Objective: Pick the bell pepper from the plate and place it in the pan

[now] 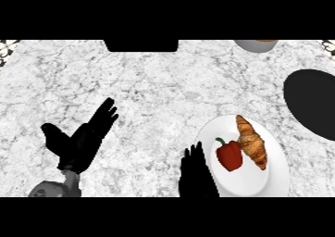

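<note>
Bell pepper [229, 155] is lying on the white plate [266, 183], touching the croissant [252, 141] on its right. Your right hand [195, 173] is sitting at the plate's left rim, fingers straight, holding nothing. Your left hand [81, 139] is resting open on the marble bench [163, 88]. The black pan [317, 102] is waiting at the far right.

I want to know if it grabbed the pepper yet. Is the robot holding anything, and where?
Nothing is held. The bell pepper lies on the plate beside the croissant. The right hand is at the plate's left edge; the left hand rests open.
</note>
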You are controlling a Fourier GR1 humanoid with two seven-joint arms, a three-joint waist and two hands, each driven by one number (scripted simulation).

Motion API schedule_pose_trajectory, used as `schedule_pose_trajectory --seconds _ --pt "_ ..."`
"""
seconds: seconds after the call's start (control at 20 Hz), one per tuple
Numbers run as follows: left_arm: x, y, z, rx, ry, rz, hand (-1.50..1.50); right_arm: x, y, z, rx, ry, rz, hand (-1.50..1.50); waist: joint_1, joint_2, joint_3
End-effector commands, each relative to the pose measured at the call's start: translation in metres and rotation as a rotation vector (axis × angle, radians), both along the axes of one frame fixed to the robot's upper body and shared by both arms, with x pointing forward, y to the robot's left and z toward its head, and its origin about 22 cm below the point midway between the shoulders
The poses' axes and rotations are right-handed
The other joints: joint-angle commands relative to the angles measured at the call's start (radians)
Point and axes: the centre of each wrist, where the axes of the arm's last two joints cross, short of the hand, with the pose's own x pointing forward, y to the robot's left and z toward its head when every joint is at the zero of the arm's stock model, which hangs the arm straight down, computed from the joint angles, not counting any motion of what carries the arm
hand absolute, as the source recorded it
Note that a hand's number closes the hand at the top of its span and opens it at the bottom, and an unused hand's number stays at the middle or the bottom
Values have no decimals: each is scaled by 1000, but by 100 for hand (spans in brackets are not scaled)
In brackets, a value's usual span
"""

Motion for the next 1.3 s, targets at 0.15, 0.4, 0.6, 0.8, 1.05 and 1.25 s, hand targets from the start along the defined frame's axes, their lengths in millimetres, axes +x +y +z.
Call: schedule_pose_trajectory --seconds 0.15,0.4,0.6,0.8,1.05,1.25 --pt "-2 4 0 2 1 2 0 0 -15 14 -88 -185 -12 -150 -1 0 0" --pt "0 19 -3 -19 -12 11 0 22 -40 13 -95 -144 -23 -150 1 2 0" --pt "17 11 10 9 -4 -11 0 28 -32 -21 -81 -131 -15 -150 3 4 0" --pt "-1 2 15 14 -9 -2 0 36 -41 -10 -88 -146 -12 -150 4 1 0" --pt "-12 -7 4 -7 -5 -16 0 51 -52 -13 -68 -138 100 150 7 2 0" --pt "10 1 13 -4 -19 3 0 53 -48 -26 -88 -174 192 150 5 3 0"
